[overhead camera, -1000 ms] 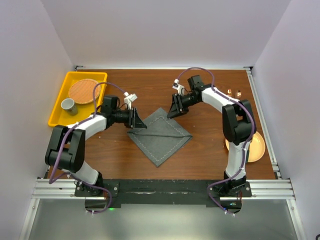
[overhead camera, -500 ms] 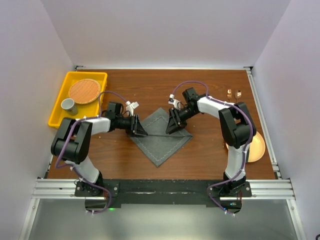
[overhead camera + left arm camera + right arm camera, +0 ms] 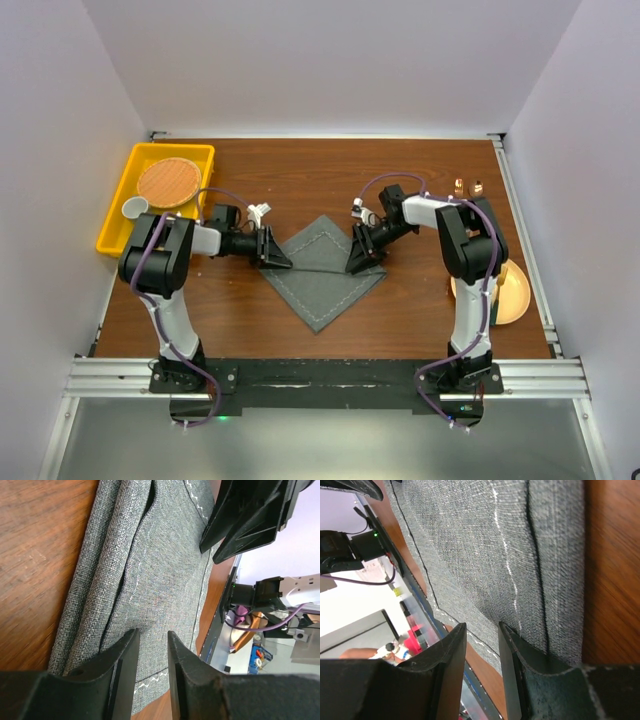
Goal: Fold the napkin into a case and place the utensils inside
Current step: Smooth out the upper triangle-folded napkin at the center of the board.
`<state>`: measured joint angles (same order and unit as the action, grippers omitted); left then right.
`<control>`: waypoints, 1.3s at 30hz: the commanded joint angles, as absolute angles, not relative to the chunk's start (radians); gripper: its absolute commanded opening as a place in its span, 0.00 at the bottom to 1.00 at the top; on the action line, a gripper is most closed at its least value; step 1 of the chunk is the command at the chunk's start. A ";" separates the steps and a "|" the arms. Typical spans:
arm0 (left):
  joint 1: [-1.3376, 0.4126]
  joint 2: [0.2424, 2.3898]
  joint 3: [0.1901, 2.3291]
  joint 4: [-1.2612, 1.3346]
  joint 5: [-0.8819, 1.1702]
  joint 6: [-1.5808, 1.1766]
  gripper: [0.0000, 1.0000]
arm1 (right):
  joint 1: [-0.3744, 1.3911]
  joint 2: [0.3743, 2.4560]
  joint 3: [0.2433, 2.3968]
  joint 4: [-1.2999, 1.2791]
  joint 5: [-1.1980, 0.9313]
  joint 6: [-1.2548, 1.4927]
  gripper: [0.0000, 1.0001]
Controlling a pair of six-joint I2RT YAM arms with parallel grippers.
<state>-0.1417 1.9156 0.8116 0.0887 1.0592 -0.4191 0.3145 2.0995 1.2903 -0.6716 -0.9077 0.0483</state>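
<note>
Your arms: the left arm and right arm have white shells between chunky black joints.
Your cables: a purple cable loops off each arm.
Your grippers: the left gripper and right gripper have matte black, wedge-shaped fingers.
Your wrists: each carries a small white fitting.

Observe the brown wooden table: you will find the dark grey napkin at centre, a yellow tray far left, the utensils far right, and an orange plate near right.
</note>
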 commanded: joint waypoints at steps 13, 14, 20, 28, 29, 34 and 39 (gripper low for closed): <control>-0.106 1.853 0.778 0.071 1.044 -0.367 0.36 | 0.273 2.050 1.291 -0.797 -0.983 -0.139 0.45; -0.109 1.803 0.779 0.078 1.058 -0.368 0.37 | 0.273 2.024 1.298 -0.848 -1.005 -0.152 0.47; -0.297 1.611 0.821 0.161 1.060 -0.431 0.68 | 0.275 1.896 1.286 -0.763 -1.126 -0.025 0.79; -0.483 1.735 0.818 0.546 0.914 -0.805 0.81 | 0.275 1.874 1.174 -0.503 -1.089 0.282 0.98; -0.506 1.776 0.833 0.528 0.901 -0.807 0.81 | 0.272 1.878 1.164 -0.505 -1.080 0.285 0.98; -0.523 1.890 0.885 0.535 0.864 -0.836 0.80 | 0.256 1.910 1.086 -0.444 -1.028 0.348 0.98; -0.519 1.960 0.891 0.453 0.796 -0.821 0.80 | 0.239 1.948 1.048 -0.403 -0.924 0.374 0.98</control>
